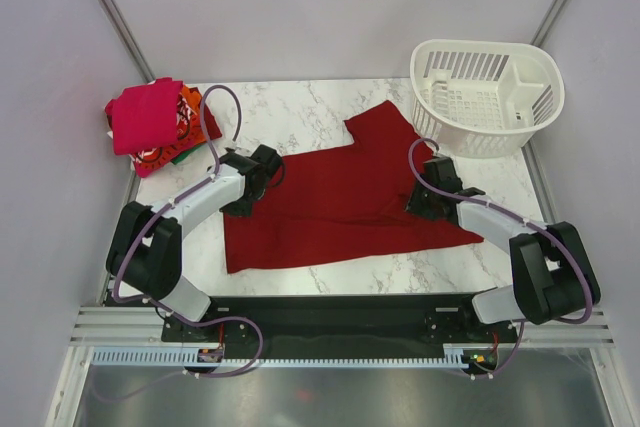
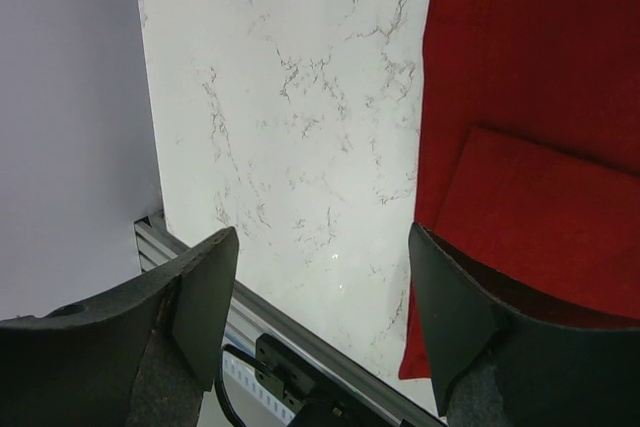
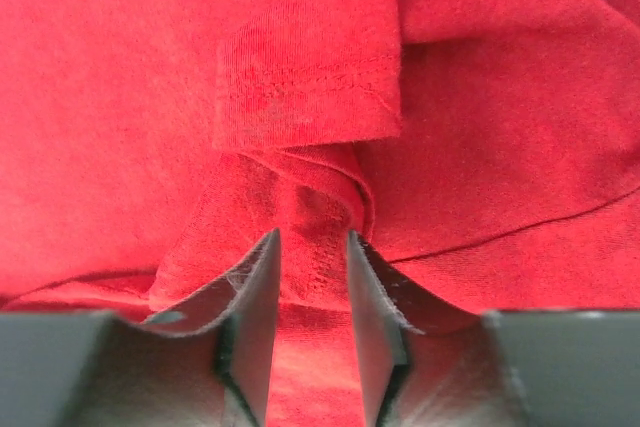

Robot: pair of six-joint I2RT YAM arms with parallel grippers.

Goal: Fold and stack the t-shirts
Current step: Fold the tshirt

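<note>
Item: one dark red shirt (image 1: 350,197), spread face-down or face-up (cannot tell which) across the middle of the table (image 1: 290,112), one sleeve reaching toward the far right, hem side toward the near left. It is laid flat, presumably so that it can be folded in place. Left fingers (image 2: 205,292): released and wide apart, grasping nothing. One is over bare marble and the other above the shirt's left edge, where a doubled layer of cloth shows, so they look poised to take that edge. Right fingers (image 3: 252,322): drawn narrow on a raised ridge of shirt cloth on the garment's right side, near a turned-over sleeve hem. The pinch appears meant to lift that side for a fold. Stack (image 1: 150,117): finished shirts at the far-left corner, magenta on top, with orange and red with white print beneath. It sits well apart from the work area, likely to keep it undisturbed. Basket (image 1: 487,97): white, slotted, at the far-right corner, just beyond the sleeve. No shirt is visible inside. Folding of the current shirt is judged to be at an early stage.
</note>
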